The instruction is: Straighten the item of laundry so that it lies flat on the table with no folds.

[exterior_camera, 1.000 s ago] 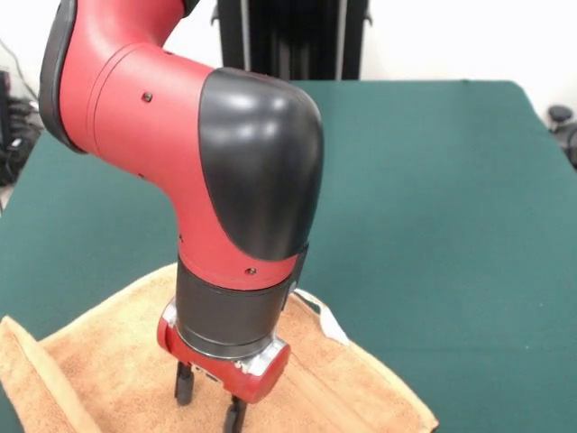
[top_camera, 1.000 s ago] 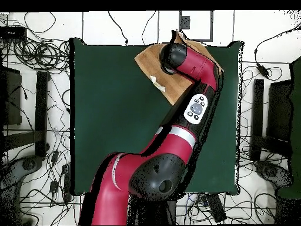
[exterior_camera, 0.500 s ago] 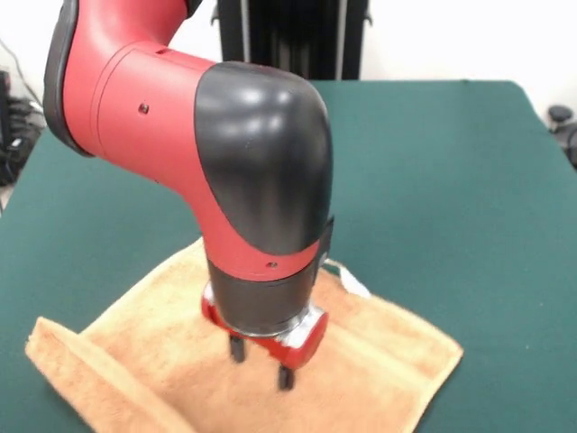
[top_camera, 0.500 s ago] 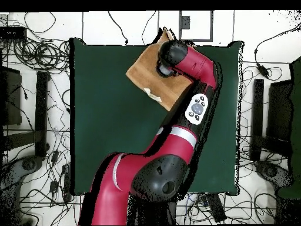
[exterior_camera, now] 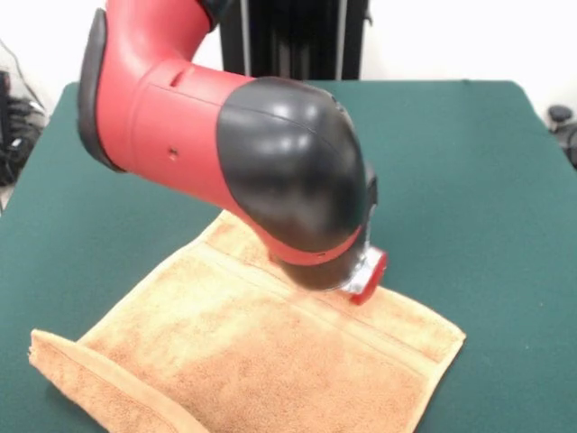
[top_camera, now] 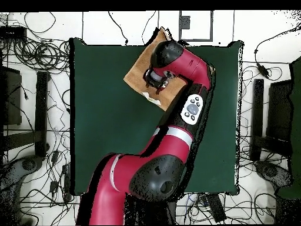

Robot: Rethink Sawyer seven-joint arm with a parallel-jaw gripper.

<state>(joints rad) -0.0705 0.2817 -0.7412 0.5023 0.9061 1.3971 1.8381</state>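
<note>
The item of laundry, an orange-tan terry towel [exterior_camera: 261, 352], lies spread near the front edge of the dark green table [exterior_camera: 469, 180]. A woven band crosses its far side. Its left near edge is turned up and over in a narrow folded strip [exterior_camera: 95, 383]. My gripper [exterior_camera: 368, 275] shows only as a red and silver base under the black wrist, tilted over the towel's far right part. In the overhead view the gripper [top_camera: 154, 79] sits over the towel [top_camera: 138, 66], turned sideways. It holds no cloth.
My bulky red and black arm [exterior_camera: 225, 153] hides the towel's far corner. A black column [exterior_camera: 293, 41] stands behind the table. Cables and stands [top_camera: 35, 88] ring the table. The towel's top corner reaches the table's edge [top_camera: 161, 36].
The wrist has swung right and tilted up, hiding the gripper's lower part. The towel shifted right and farther onto the table, now spread wider. The left edge fold remains.
</note>
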